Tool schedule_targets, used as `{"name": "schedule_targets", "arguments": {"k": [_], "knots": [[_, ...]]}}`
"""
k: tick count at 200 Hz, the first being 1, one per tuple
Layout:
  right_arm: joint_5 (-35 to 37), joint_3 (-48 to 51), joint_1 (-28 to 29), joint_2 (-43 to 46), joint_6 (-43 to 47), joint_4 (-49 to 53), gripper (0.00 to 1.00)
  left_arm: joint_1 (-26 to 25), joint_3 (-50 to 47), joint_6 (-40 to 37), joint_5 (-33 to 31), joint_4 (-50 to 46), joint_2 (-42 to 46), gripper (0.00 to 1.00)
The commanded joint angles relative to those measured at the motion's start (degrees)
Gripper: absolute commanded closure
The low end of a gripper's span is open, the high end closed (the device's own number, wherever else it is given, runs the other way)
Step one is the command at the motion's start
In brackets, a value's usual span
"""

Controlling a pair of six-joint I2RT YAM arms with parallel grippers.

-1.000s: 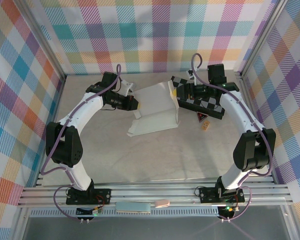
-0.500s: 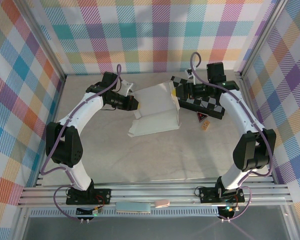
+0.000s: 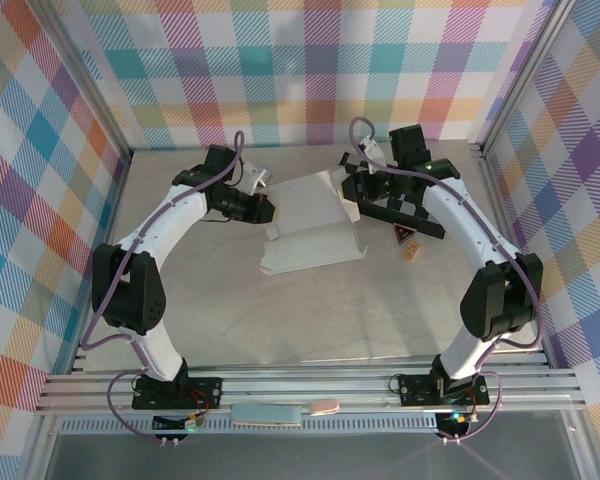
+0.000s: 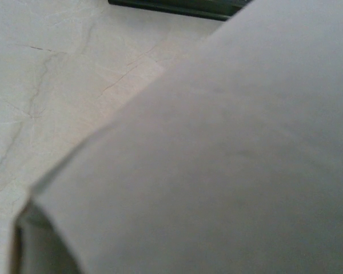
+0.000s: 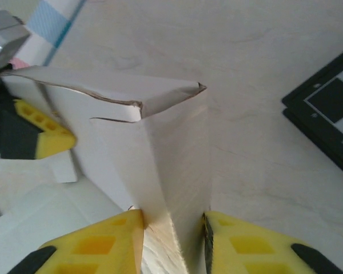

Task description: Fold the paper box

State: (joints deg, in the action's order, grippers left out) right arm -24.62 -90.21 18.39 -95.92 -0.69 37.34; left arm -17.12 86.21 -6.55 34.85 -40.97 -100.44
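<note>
Pale bench (image 3: 280,320), far middle: paper box (image 3: 310,225) half-formed, left hand (image 3: 265,210) pinched on its left edge, right hand (image 5: 172,228) closing on its right wall (image 5: 180,154); pulling apart could tear the frayed corner (image 5: 195,89)

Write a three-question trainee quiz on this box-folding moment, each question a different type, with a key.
1. True or false: the right gripper has one finger on each side of an upright wall of the paper box.
2. Pick one. The chequered board lies: A) on top of the box; B) on the table, to the box's right; C) at the near edge by the arm bases.
3. Fill in: the left gripper is at the box's ___ edge.

Key: 1 true; 2 B; 3 left.
</note>
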Motion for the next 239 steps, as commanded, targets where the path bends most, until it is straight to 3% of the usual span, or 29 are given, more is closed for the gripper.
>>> {"name": "schedule_targets", "arguments": {"k": [1,22,65,101,157,185,200,239], "knots": [[6.50,-0.68,2.64,-0.64,0.98,-0.17,0.75,-1.85,2.98,-1.98,3.65,0.37,1.52,1.00],[8.98,-0.13,3.77,-0.59,0.43,-1.15,0.82,-2.03,3.25,-2.09,3.56,0.12,1.30,1.00],[10.74,0.80,4.81,-0.58,-1.31,-3.05,0.87,-2.21,3.78,-2.41,3.23,0.01,0.97,1.00],[12.36,0.84,5.68,-0.75,-0.40,-2.65,0.82,-2.40,3.88,-2.42,2.83,0.02,0.96,1.00],[19.98,-0.10,7.99,-2.74,1.53,-0.84,0.83,-2.91,4.05,-2.42,2.17,0.38,0.61,1.00],[22.04,-0.76,8.42,-3.90,1.08,-0.17,0.89,-3.09,4.22,-2.43,1.84,0.30,0.58,1.00],[23.85,-0.42,8.70,-3.88,1.02,-0.51,1.00,-3.17,4.31,-2.42,1.72,0.19,0.51,1.00],[27.10,1.42,9.30,-2.42,1.13,-2.31,1.00,-3.27,4.22,-2.42,1.67,0.27,0.52,1.00]]}}
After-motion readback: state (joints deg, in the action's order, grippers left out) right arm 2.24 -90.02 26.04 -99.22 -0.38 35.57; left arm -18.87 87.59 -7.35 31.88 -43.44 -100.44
